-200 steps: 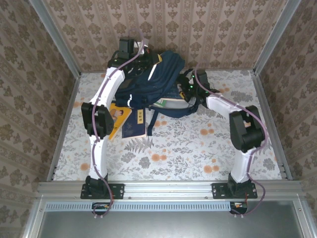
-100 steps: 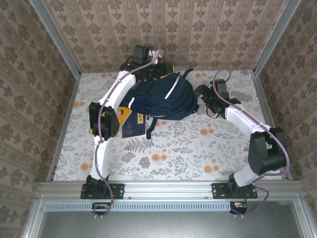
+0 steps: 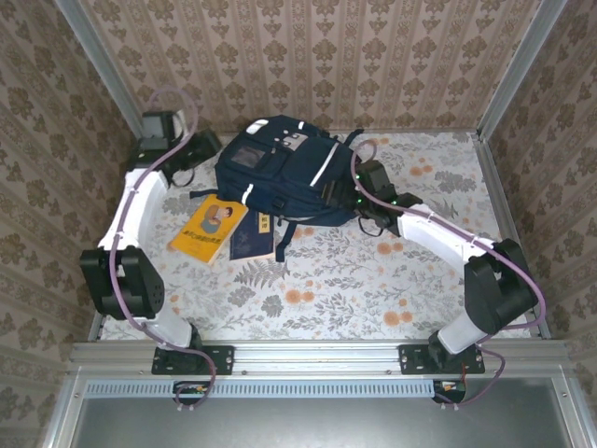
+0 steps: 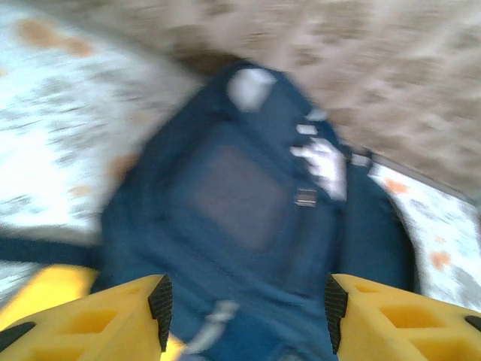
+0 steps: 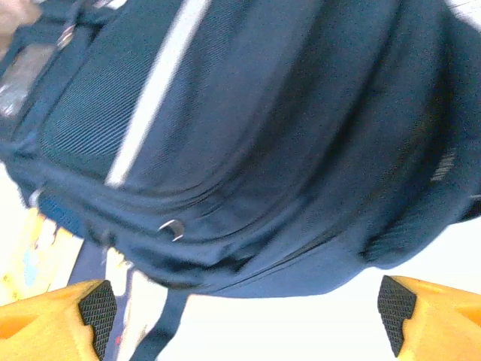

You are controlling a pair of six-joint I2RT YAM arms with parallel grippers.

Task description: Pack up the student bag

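The student bag [image 3: 280,177], navy blue with white stripes and a grey front pocket, lies at the back middle of the table. My left gripper [image 3: 205,146] hovers just left of the bag's top end. Its wrist view is blurred and shows the bag [image 4: 248,210] ahead of the left gripper [image 4: 244,312], which is open with nothing between its yellow fingers [image 4: 113,320]. My right gripper [image 3: 348,191] is at the bag's right side. In its wrist view the right gripper [image 5: 248,316] is wide open, with the bag [image 5: 248,128] close in front.
A yellow book [image 3: 210,229] and a dark blue booklet [image 3: 254,235] lie flat on the floral table [image 3: 336,280], just in front of the bag's left half. Papered walls and metal rails [image 3: 126,103] close in the back and sides.
My left gripper opened, let go of the bag and swung to the back left. The bag settled with its front pocket up. The right gripper moved in to the bag's right side.
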